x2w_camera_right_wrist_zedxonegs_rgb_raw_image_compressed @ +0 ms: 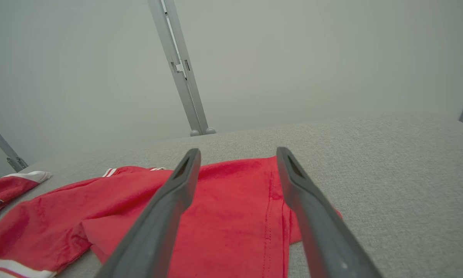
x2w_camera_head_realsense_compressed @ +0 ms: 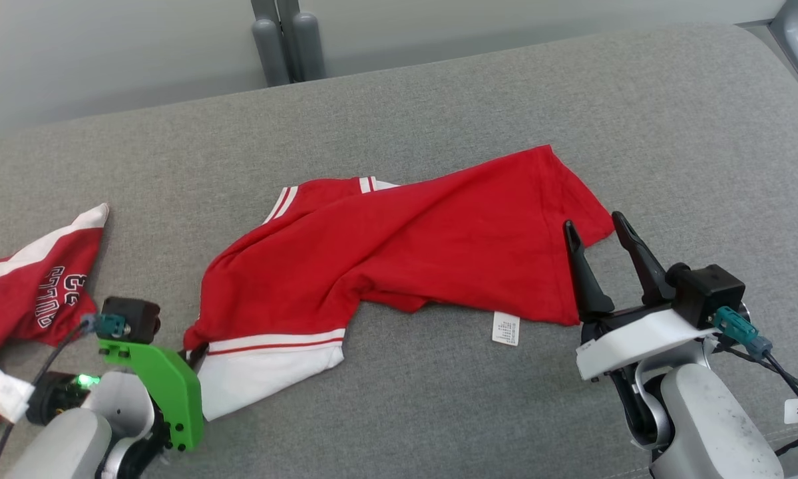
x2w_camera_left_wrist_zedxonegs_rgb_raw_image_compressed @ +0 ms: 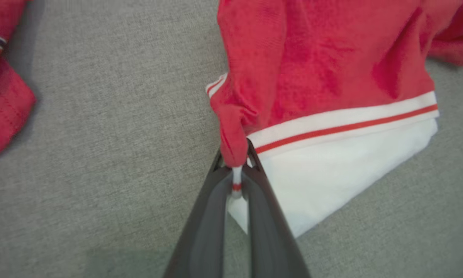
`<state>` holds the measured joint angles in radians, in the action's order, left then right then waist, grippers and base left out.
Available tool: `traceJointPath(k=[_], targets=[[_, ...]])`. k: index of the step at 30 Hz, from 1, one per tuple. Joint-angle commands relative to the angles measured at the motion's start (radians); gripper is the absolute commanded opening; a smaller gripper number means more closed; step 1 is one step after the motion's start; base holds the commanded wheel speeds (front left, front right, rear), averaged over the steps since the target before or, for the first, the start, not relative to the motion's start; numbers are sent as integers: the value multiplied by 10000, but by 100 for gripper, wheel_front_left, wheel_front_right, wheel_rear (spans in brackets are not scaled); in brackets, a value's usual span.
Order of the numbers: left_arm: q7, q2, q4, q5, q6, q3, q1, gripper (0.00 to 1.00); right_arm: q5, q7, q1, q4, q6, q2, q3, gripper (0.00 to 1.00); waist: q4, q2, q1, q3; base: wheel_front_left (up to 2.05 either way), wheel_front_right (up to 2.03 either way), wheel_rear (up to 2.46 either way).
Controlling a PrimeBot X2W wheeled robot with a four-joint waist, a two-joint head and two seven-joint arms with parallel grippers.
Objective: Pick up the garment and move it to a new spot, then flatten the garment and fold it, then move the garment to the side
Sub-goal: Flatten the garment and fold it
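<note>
Head view high over red garment point(x2w_camera_head_realsense_compressed: 405, 253); wrist views low, close on it.

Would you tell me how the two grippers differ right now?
The left gripper is shut on the red garment, at its striped trim; the right gripper is open, holding nothing. The left sits at the striped end, the right at the plain red end. Both have dark fingers.

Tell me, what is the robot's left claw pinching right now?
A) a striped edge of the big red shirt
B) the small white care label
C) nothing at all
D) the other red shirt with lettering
A: the left wrist view shows the left gripper closed on a bunched bit of white-and-red striped trim at the edge of the red garment.
</note>
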<state>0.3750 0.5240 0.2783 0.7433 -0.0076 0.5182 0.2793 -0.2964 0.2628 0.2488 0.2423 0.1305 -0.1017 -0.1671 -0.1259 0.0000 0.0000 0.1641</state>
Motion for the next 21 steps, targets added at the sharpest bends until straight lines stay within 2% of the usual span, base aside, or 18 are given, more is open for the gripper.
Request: traceJointPath(k=[1, 8, 12, 21], targets=[[323, 175, -276, 75, -32, -9, 339, 0, 3, 30, 5, 14, 5, 17, 25, 100, -6, 0, 0, -23, 0, 0, 0], [1853, 615, -1316, 808, -266, -279, 1307, 0, -89, 30, 219, -86, 5, 161, -47, 100, -285, 0, 0, 190, 0, 0, 0], [2382, 724, -1309, 1144, -348, -483, 1968, 0, -103, 30, 330, -137, 5, 237, 9, 100, -561, 0, 0, 464, 0, 0, 0], [1623, 209, 684, 909, -550, -625, 3172, 0, -186, 30, 652, -212, 5, 385, 64, 100, -1210, 0, 0, 945, 0, 0, 0]])
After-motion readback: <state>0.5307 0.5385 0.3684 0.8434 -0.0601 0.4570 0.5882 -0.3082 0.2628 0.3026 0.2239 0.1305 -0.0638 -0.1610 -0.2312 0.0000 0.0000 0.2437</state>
